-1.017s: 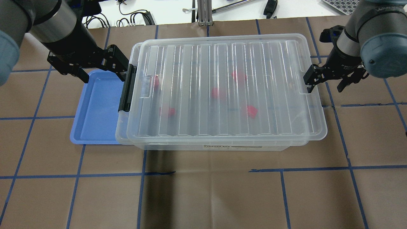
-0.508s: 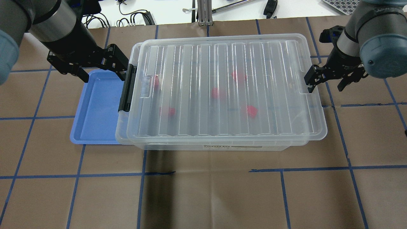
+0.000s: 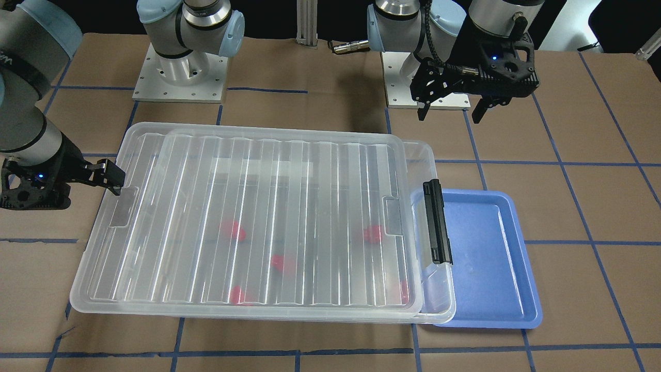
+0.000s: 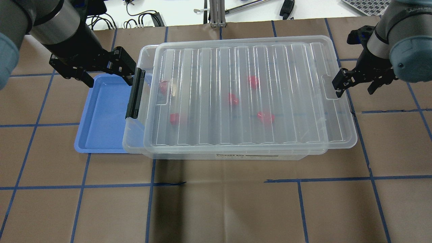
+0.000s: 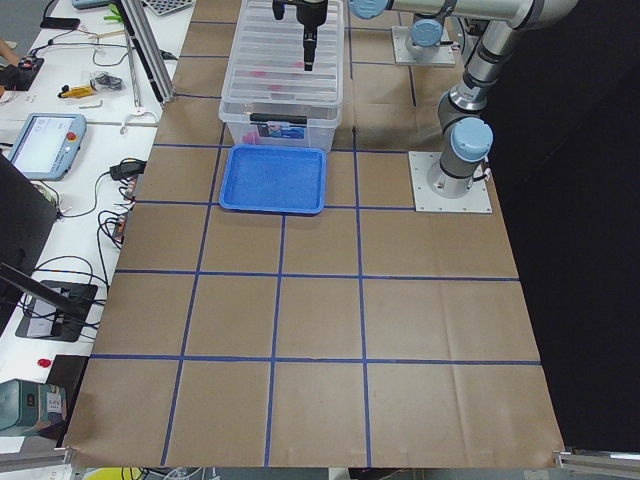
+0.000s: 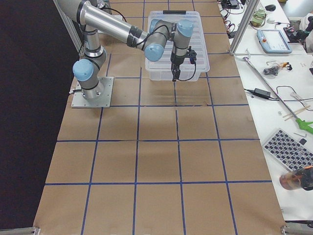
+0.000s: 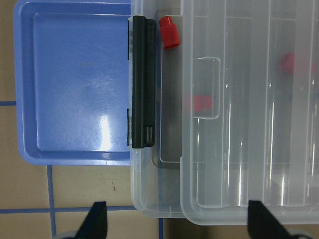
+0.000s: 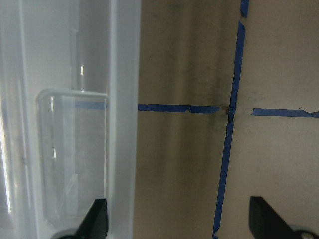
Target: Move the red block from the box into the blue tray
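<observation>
Small red plastic blocks [image 4: 265,117] are kept inside the lidded clear plastic bin [image 4: 189,155]. The light-blue plastic tray [image 4: 104,114] is set against it, toward the left edge of the table [image 4: 219,209]. The left hand [image 4: 106,77] and right hand [image 4: 356,87] are held spread, empty.

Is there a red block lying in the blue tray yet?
No, the blue tray shows only bare floor where visible, and the nearest red block lies inside the box.
</observation>
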